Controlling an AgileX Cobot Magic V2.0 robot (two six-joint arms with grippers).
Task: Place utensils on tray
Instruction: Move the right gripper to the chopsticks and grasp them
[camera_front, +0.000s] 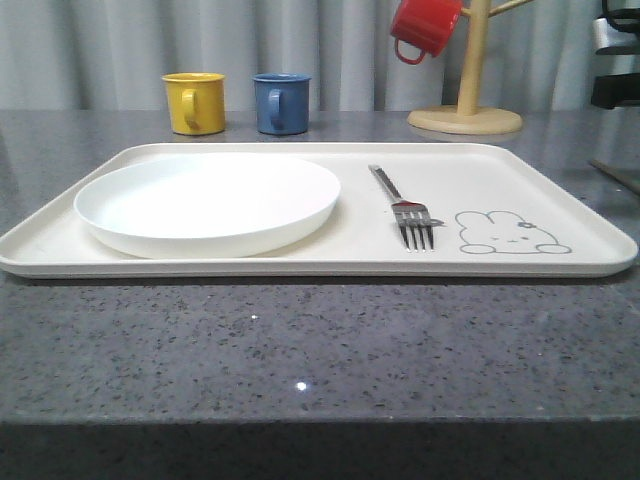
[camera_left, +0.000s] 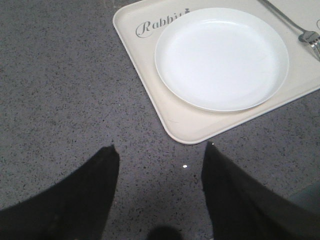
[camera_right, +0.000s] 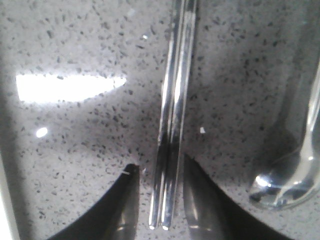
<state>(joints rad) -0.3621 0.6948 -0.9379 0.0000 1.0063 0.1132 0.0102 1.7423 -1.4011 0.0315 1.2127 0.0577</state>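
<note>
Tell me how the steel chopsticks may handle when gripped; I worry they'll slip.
The chopsticks look polished and thin, lying side by side on the stone counter, so they probably slide easily and may split apart. They seem stiff, not bendy. The right tool straddles both with little clearance, so one could squirt out when squeezed.
</note>
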